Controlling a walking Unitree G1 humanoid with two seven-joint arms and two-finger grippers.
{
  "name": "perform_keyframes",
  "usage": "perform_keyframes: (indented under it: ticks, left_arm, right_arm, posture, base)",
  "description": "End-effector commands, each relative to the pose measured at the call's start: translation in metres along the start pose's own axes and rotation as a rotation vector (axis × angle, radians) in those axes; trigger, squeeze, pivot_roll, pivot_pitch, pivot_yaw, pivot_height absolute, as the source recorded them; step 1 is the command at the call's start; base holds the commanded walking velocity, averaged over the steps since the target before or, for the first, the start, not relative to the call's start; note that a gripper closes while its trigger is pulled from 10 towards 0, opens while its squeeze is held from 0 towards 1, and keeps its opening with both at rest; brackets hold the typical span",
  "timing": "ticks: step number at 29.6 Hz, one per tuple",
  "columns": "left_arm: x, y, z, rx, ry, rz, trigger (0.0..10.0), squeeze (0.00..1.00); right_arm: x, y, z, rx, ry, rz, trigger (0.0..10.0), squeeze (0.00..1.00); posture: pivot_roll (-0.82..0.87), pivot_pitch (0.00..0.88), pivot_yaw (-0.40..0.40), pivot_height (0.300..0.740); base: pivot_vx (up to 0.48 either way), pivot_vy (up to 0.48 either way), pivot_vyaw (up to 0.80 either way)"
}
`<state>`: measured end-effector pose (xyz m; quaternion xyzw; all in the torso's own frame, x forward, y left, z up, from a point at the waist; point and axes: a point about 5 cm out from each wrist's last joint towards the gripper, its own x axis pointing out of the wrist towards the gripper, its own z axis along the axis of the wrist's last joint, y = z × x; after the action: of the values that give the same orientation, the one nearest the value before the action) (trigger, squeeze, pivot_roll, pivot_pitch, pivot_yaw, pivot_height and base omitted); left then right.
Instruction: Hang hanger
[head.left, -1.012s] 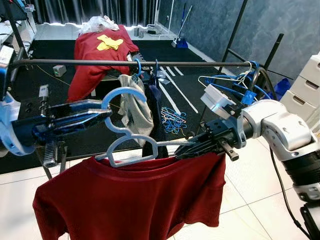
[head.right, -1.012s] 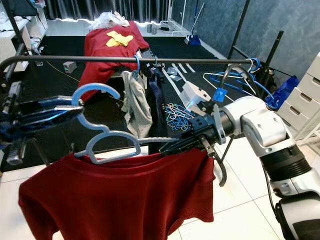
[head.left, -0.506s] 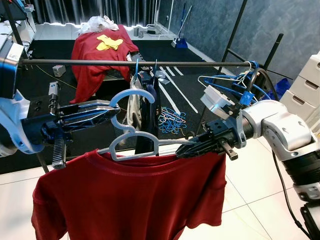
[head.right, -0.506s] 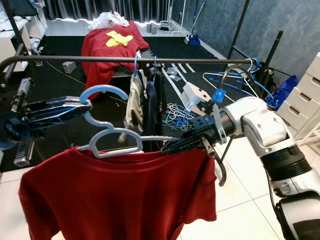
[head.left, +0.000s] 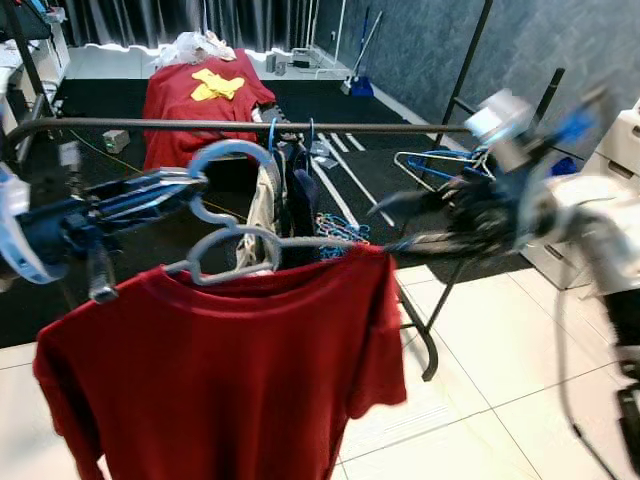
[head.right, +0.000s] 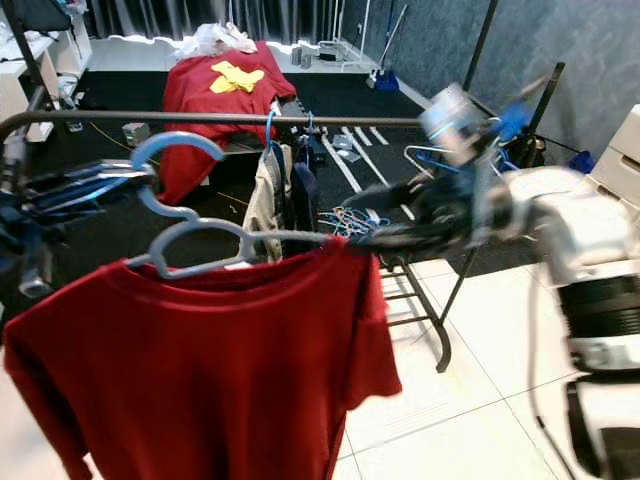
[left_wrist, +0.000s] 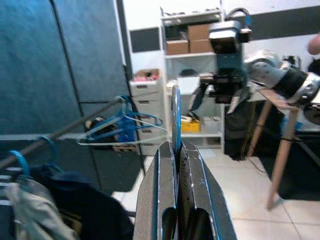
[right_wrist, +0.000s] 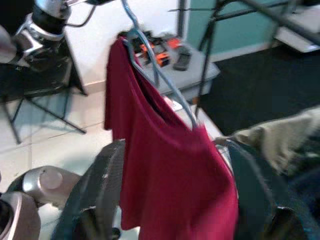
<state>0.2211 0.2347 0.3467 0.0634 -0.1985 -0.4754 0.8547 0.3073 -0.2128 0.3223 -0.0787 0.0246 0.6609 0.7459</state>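
Pale-blue plastic hanger (head.left: 232, 243), carrying the red shirt (head.left: 220, 370), is pinched at its hook by the left gripper (head.left: 185, 188), just below the rail (head.left: 250, 126); the right gripper (right_wrist: 170, 165) is spread.

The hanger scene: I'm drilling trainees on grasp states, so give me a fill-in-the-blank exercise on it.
1. The left gripper is shut on the blue hanger's ____.
2. The shirt on the hanger is ____ in colour.
3. The right gripper's jaws are ____, off the shirt's shoulder.
4. The hook is not yet over the ____.

Missing: hook; red; open; rail
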Motion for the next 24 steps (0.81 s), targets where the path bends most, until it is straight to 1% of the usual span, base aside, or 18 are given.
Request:
perform_keyframes:
  ticks: [1, 2, 3, 4, 6, 7, 8, 10, 11, 12, 15, 17, 24]
  left_arm:
    - [-0.002, -0.001, 0.014, 0.047, -0.031, -0.012, 0.0, 0.00]
    - [-0.002, -0.001, 0.019, 0.056, -0.054, -0.006, 0.0, 0.00]
    - [-0.002, -0.001, 0.019, 0.056, -0.054, -0.006, 0.0, 0.00]
    - [-0.001, -0.001, 0.023, 0.062, -0.082, -0.007, 0.0, 0.00]
    - [-0.001, -0.001, 0.023, 0.062, -0.082, -0.007, 0.0, 0.00]
    - [0.002, -0.001, 0.029, 0.066, -0.118, -0.014, 0.0, 0.00]
    - [0.002, -0.001, 0.029, 0.066, -0.118, -0.014, 0.0, 0.00]
    - [0.007, -0.004, 0.039, 0.071, -0.179, -0.055, 0.0, 0.00]
    - [0.007, -0.004, 0.039, 0.071, -0.179, -0.055, 0.0, 0.00]
    - [0.008, -0.005, 0.042, 0.070, -0.194, -0.073, 0.0, 0.00]
    - [0.008, -0.005, 0.043, 0.071, -0.199, -0.085, 0.0, 0.00]
    - [0.009, -0.006, 0.045, 0.068, -0.197, -0.116, 0.0, 0.00]
    - [0.010, -0.006, 0.049, 0.066, -0.207, -0.136, 0.0, 0.00]
  right_arm:
    - [-0.011, 0.002, -0.009, 0.044, 0.002, -0.031, 10.0, 1.00]
    - [-0.017, 0.004, -0.016, 0.074, 0.017, -0.058, 10.0, 0.93]
    - [-0.017, 0.004, -0.016, 0.074, 0.017, -0.058, 10.0, 0.93]
    - [-0.018, 0.006, -0.024, 0.097, 0.029, -0.069, 10.0, 0.00]
    - [-0.018, 0.006, -0.024, 0.097, 0.029, -0.069, 10.0, 0.00]
    - [-0.017, 0.008, -0.031, 0.122, 0.020, -0.082, 10.0, 0.00]
    - [-0.017, 0.008, -0.031, 0.122, 0.020, -0.082, 10.0, 0.00]
    - [-0.012, 0.006, -0.040, 0.145, -0.025, -0.108, 10.0, 0.00]
    - [-0.012, 0.006, -0.040, 0.145, -0.025, -0.108, 10.0, 0.00]
    - [-0.011, 0.004, -0.041, 0.148, -0.048, -0.117, 10.0, 0.00]
    - [-0.010, 0.003, -0.041, 0.146, -0.063, -0.121, 10.0, 0.00]
    - [-0.007, -0.001, -0.035, 0.121, -0.097, -0.116, 10.0, 0.00]
    - [-0.001, -0.002, -0.029, 0.095, -0.124, -0.103, 10.0, 0.00]
  posture:
    - [-0.05, 0.000, -0.119, 0.740]
    - [-0.05, 0.000, -0.116, 0.740]
    - [-0.05, 0.000, -0.116, 0.740]
    - [-0.05, 0.000, -0.116, 0.740]
    - [-0.05, 0.000, -0.116, 0.740]
    - [-0.05, 0.000, -0.112, 0.740]
    - [-0.05, 0.000, -0.112, 0.740]
    - [-0.05, 0.000, -0.108, 0.740]
    - [-0.05, 0.000, -0.108, 0.740]
    - [-0.05, 0.000, -0.108, 0.740]
    - [-0.05, 0.000, -0.108, 0.740]
    - [-0.04, 0.000, -0.104, 0.740]
    - [-0.04, 0.000, -0.102, 0.740]
  base:
    - [0.000, 0.000, 0.00]
    - [0.000, 0.000, 0.00]
    - [0.000, 0.000, 0.00]
    - [0.000, 0.000, 0.00]
    - [0.000, 0.000, 0.00]
    - [0.000, 0.000, 0.00]
    - [0.000, 0.000, 0.00]
    - [0.000, 0.000, 0.00]
    - [0.000, 0.000, 0.00]
    - [0.000, 0.000, 0.00]
    - [0.000, 0.000, 0.00]
    - [0.000, 0.000, 0.00]
    - [0.000, 0.000, 0.00]
